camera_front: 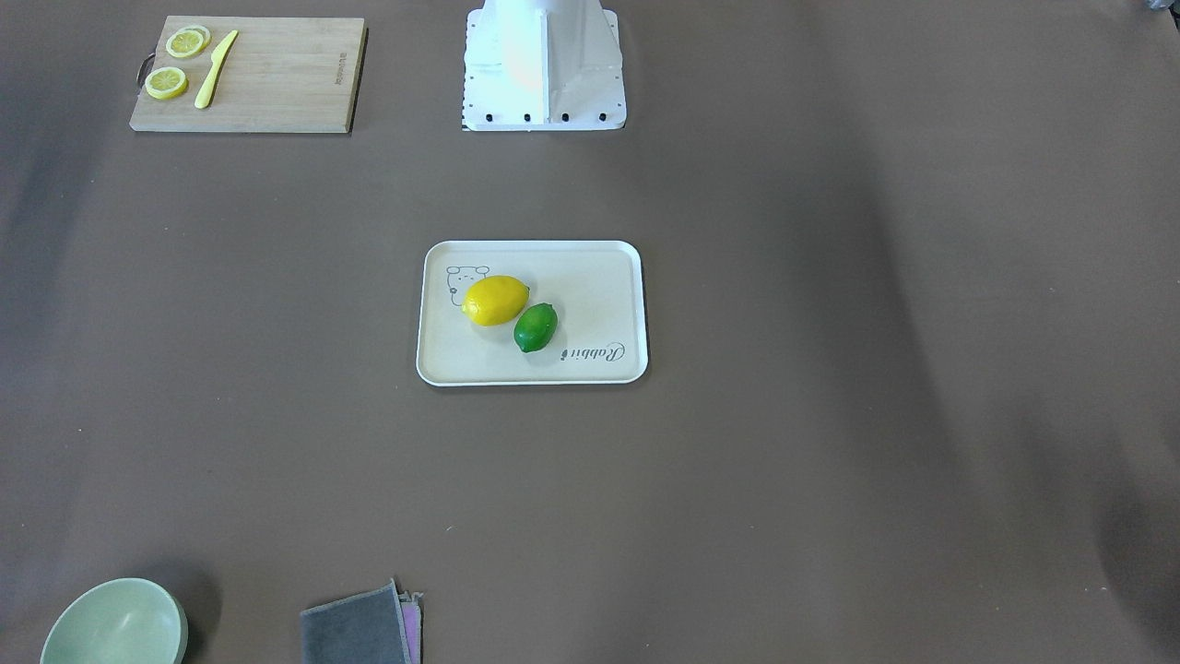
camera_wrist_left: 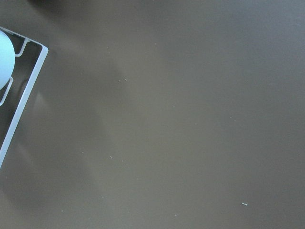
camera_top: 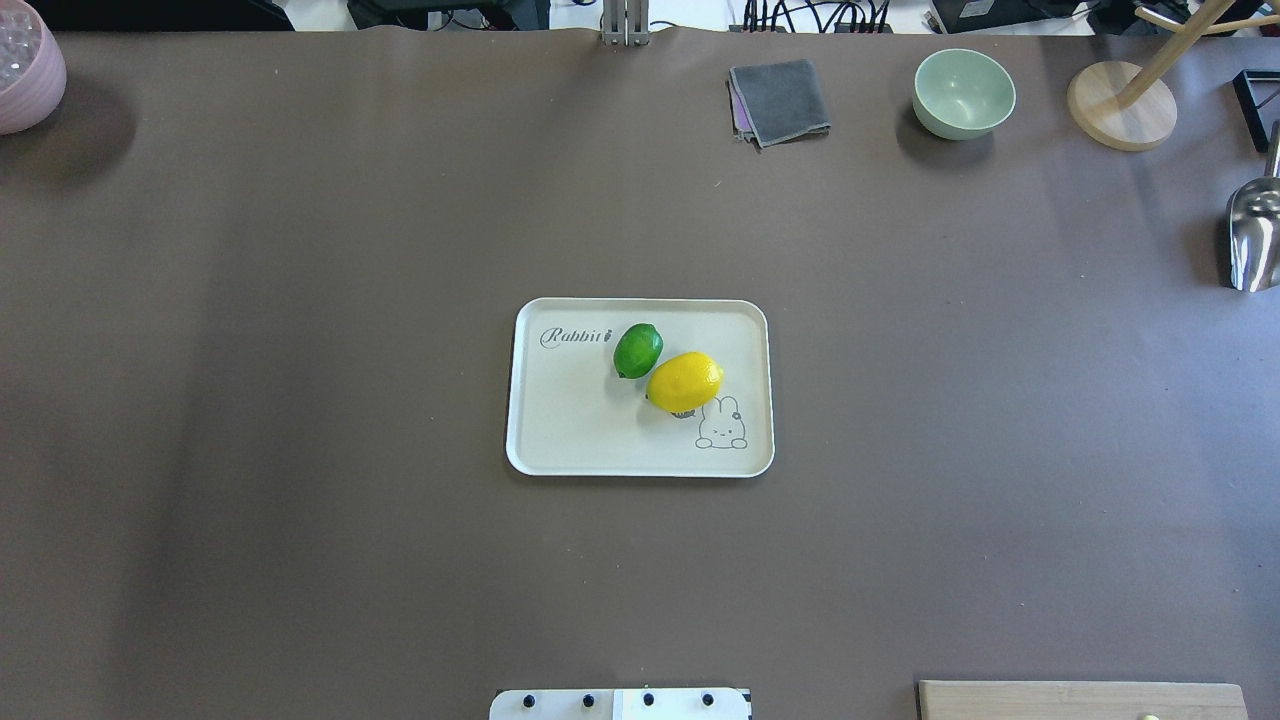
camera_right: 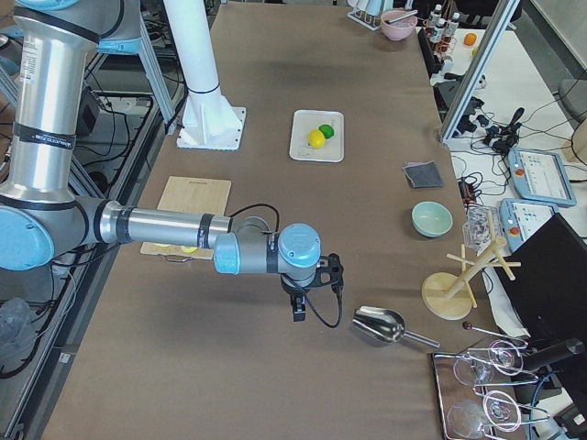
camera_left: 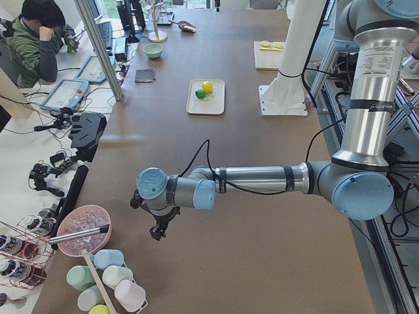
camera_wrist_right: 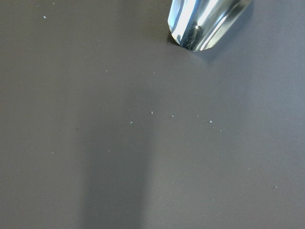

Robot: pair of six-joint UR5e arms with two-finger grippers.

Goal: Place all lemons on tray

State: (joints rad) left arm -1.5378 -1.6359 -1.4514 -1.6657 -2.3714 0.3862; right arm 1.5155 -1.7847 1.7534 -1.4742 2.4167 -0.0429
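At mid-table, on the tray (camera_top: 560, 440), found yellow lemon (camera_top: 685, 381) touching green lemon (camera_top: 637, 350), long axes slanted. Saw left gripper (camera_left: 157, 233) and right gripper (camera_right: 299, 310) well apart from both, at opposite table ends, neither nearer; could not tell jaws open from closed.

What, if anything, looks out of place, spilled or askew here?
Nothing stands out. The yellow lemon and the green lemon lie side by side inside the tray, which sits square on the table. Only faint pale specks dot the surface near the metal scoop.
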